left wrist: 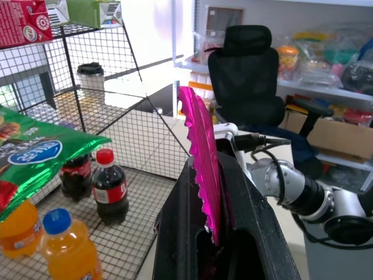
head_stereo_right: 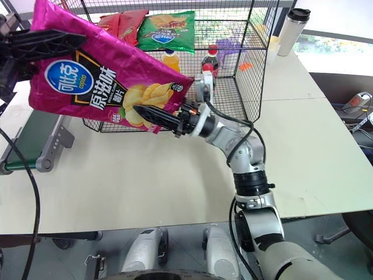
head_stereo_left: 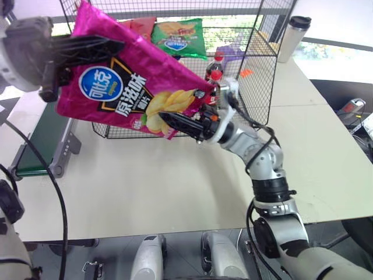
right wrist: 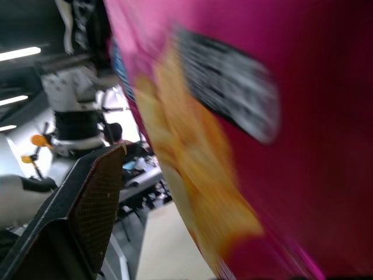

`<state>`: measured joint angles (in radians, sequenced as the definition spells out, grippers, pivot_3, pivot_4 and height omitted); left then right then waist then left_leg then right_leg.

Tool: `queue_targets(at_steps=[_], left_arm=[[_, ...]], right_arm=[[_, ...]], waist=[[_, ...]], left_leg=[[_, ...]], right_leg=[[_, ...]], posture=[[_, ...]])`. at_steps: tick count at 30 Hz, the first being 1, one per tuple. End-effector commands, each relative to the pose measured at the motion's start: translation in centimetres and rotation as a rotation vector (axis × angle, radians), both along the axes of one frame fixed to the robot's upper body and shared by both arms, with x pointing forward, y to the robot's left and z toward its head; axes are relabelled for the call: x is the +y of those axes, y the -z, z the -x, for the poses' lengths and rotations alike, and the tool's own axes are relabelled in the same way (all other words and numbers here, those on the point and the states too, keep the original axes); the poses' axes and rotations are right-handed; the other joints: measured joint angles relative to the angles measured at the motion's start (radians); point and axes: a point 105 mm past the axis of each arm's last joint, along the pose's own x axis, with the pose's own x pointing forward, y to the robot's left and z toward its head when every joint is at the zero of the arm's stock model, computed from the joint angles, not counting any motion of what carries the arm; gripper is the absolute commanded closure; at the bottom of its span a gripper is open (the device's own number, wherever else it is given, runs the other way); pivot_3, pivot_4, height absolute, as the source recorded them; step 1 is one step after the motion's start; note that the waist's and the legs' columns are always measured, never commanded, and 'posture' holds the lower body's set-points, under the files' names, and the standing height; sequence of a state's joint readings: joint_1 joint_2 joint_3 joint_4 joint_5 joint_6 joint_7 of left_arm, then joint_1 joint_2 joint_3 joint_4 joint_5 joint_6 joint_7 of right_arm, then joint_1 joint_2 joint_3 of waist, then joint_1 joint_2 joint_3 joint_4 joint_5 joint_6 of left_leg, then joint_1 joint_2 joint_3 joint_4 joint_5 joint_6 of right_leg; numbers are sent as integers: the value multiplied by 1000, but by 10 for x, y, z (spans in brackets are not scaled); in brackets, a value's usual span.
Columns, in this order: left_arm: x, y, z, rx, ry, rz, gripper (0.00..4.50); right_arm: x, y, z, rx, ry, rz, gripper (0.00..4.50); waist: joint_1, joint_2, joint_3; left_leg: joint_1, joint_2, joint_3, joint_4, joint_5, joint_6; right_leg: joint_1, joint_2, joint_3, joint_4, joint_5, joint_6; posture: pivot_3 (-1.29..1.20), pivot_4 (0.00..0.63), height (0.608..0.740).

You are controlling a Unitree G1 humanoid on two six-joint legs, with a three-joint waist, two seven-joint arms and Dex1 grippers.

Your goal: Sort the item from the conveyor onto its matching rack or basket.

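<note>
A white table (head_stereo_left: 175,186) served as the landmark. At its far right corner stood a grey tumbler (head_stereo_left: 293,38) with a black lid. Beyond the table, a black office chair (left wrist: 247,76) stood before cluttered shelves (left wrist: 326,64).

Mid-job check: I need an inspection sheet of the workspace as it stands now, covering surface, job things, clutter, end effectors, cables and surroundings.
Surface: pale table, bare in front of the cage.
Job's things: magenta chip bag held in the air, tilted; conveyor at the table's left edge; black wire cage behind the bag.
Clutter: green chip bag and red chip bags on the cage's upper shelf; cola bottles and orange drink bottles on its floor; tumbler beside the cage.
End effectors: left end effector shut on the bag's upper edge; right end effector at the bag's lower corner, grip unclear.
Cables: black cable looping by the left arm.
Surroundings: office chair, cluttered shelves.
</note>
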<state>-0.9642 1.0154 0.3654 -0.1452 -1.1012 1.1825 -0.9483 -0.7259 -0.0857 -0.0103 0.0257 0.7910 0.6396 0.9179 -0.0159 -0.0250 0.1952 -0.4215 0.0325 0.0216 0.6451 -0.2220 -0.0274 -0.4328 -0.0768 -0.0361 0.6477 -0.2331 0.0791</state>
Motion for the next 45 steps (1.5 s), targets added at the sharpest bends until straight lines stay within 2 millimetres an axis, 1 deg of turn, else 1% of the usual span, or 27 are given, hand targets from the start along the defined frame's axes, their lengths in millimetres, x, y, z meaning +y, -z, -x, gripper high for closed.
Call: queue_targets(at_steps=[1, 3, 4, 6, 10, 11, 13, 15, 18, 19, 20, 23, 24, 25, 27, 28, 29, 31, 33, 36, 37, 38, 39, 41, 45], left_arm=[[3, -1, -1, -24, -22, 3, 4500], [4, 1, -2, -19, -29, 2, 4500], [4, 2, -4, -20, -34, 0, 4500], [4, 3, -6, -25, -45, 0, 4500], [7, 7, -13, -43, -76, 0, 4500], [9, 9, -16, -45, -90, 0, 4238], [12, 11, -21, -27, -106, 13, 3663], [12, 11, -19, -28, -95, 13, 2761], [18, 12, -27, -39, -150, 21, 1440], [20, 12, -29, -40, -163, 20, 900], [26, 12, -33, -55, -201, 25, 538], [38, 13, -42, -76, -275, 34, 538], [47, 13, -44, -80, -309, 37, 538], [55, 15, -46, -75, -351, 37, 538], [63, 23, -49, -71, -399, 4, 538], [61, 27, -49, -69, -396, -3, 538], [54, 32, -49, -51, -383, 5, 538], [38, 44, -49, -28, -357, 3, 538], [24, 55, -51, -25, -357, -26, 538], [7, 61, -57, -53, -386, -3, 538], [4, 63, -61, -69, -412, -5, 538], [-1, 68, -65, -101, -445, -39, 538], [-5, 72, -67, -122, -462, -57, 538], [-12, 76, -69, -141, -477, -53, 538], [-27, 97, -67, -127, -477, -52, 538]], right_arm=[[-1, -14, 3, -42, -10, -49, 1875], [-2, -14, 4, -50, -12, -47, 2910], [-2, -15, 5, -53, -13, -46, 3337], [-3, -16, 7, -60, -13, -44, 4469], [-8, -18, 9, -72, 12, -33, 4469], [-11, -18, 10, -79, 25, -25, 4495], [-15, -19, 10, -94, 53, -7, 4500], [-18, -19, 10, -111, 77, 9, 4500], [-24, -23, 11, -142, 117, 25, 4500], [-25, -24, 11, -147, 125, 28, 4500], [-29, -25, 11, -167, 154, 45, 4500], [-40, -27, 11, -203, 223, 82, 4500], [-52, -28, 11, -225, 292, 113, 4500], [-71, -30, 11, -252, 385, 151, 4500], [-100, -37, 14, -285, 534, 197, 4500], [-113, -41, 15, -294, 596, 205, 4500], [-128, -48, 15, -311, 684, 212, 4500], [-151, -59, 18, -339, 819, 224, 4500], [-163, -67, 22, -362, 902, 234, 4500], [-179, -79, 22, -425, 1053, 238, 4500], [-189, -86, 17, -476, 1160, 241, 4500], [-199, -92, 9, -559, 1293, 306, 4500], [-203, -94, 3, -651, 1380, 392, 4500], [-206, -94, -4, -781, 1462, 507, 4500], [-205, -107, -17, -948, 1569, 542, 4500]], waist=[[4, 0, 0], [4, 0, 0], [3, 0, 0], [3, 0, 0], [2, 0, 0], [2, 0, 0], [2, 0, 0], [2, 0, 0], [2, 0, 0], [2, 0, 0], [2, 0, 0], [4, 0, 0], [5, 0, 0], [6, 0, 0], [10, 0, 0], [11, 0, 0], [10, 0, 0], [13, 0, 0], [12, 0, 0], [9, 0, 0], [7, 0, 0], [6, 0, 0], [5, 0, 0], [5, 0, 0], [-1, 0, 0]], left_leg=[[0, 0, 0, 0, 0, 0], [0, 0, 0, 0, 0, 0], [-1, 0, 0, 0, 0, 0], [0, 0, 0, 0, 0, 0], [0, 0, 0, 0, 0, 0], [0, 0, 0, 0, 0, 0], [0, 0, 0, 0, 0, 0], [0, 0, 0, 0, 0, 0], [0, 0, 0, 0, 0, 0], [0, 0, 0, 0, 0, 0], [0, 0, 0, 0, 0, 0], [0, 0, 0, 0, 0, 0], [0, 0, 0, 0, 0, 0], [-1, 0, 0, 0, 0, 0], [-2, -1, 0, 0, 0, 0], [-3, -1, 0, 0, 0, 0], [-3, -2, 1, 0, 0, 0], [-4, -2, 1, 0, 0, 0], [-3, -1, 1, 1, 0, 0], [-3, -1, 1, 1, 0, 0], [-3, -1, 1, 1, 0, 0], [-3, -1, 1, 1, 0, 0], [-3, -2, 1, 1, 0, 0], [-3, -3, 2, 1, 0, 0], [-2, -2, 3, 1, -1, 1]], right_leg=[[0, 0, 0, 0, 0, 0], [0, 0, 0, 0, 0, 0], [0, 0, 0, 0, 0, 0], [0, 0, 0, 0, 0, 0], [0, 0, 0, 0, 0, 0], [0, 0, 0, 0, 0, 0], [0, 0, 0, 0, 0, 0], [0, 0, 0, 0, 0, 0], [0, 0, 0, 0, 0, 0], [0, 0, 0, 0, 0, 0], [0, 0, 0, 0, 0, 0], [0, 0, 0, -1, 0, 0], [0, -1, 0, -1, 0, 0], [0, -1, 0, -1, 0, 0], [0, -1, 0, -2, 0, 0], [-1, -2, -1, -2, 0, 0], [-1, -3, 0, -3, -1, 1], [-1, -4, 0, -3, -1, 0], [-1, -3, 0, -3, -1, 0], [-1, -3, 0, -3, -1, 0], [-1, -3, 0, -3, -1, 0], [-1, -3, 0, -3, -1, 0], [-1, -3, 1, -3, -1, 0], [-1, -3, 2, -3, -1, 0], [-1, -3, 3, -4, -1, 0]], posture=[[0, 150, 740], [0, 150, 740], [0, 150, 740], [0, 150, 740], [0, 150, 740], [0, 150, 740], [0, 150, 740], [0, 150, 740], [0, 150, 740], [0, 150, 740], [0, 150, 740], [0, 150, 740], [0, 150, 740], [0, 150, 740], [0, 150, 740], [0, 150, 740], [0, 150, 740], [0, 150, 740], [0, 150, 740], [0, 150, 740], [0, 150, 740], [0, 150, 740], [0, 150, 740], [0, 150, 740], [0, 150, 740]])
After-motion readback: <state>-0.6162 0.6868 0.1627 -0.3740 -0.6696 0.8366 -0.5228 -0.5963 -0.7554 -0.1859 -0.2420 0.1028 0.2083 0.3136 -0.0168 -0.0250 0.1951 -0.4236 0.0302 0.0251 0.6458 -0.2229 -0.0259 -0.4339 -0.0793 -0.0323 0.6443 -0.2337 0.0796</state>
